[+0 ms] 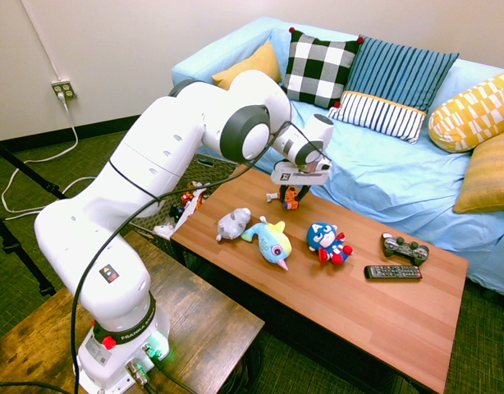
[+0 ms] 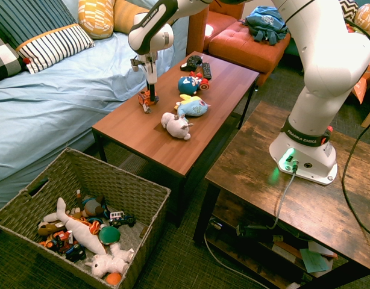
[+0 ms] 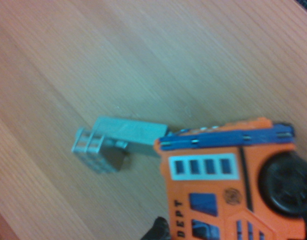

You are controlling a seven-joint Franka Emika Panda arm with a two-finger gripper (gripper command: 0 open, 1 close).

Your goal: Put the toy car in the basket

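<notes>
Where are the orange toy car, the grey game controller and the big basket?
toy car [image 3: 218, 187]: wrist view, orange side
game controller [image 1: 405, 249]: first exterior view, middle
basket [image 2: 150, 208]: second exterior view, woven wall

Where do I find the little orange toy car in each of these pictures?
First exterior view: the toy car sits at the table's far left end, under the arm's tip.
Second exterior view: left edge of the table, just above picture centre.
Wrist view: large, at the lower right.
Shared landmark: the wooden tabletop beneath it shows in all three.
</notes>
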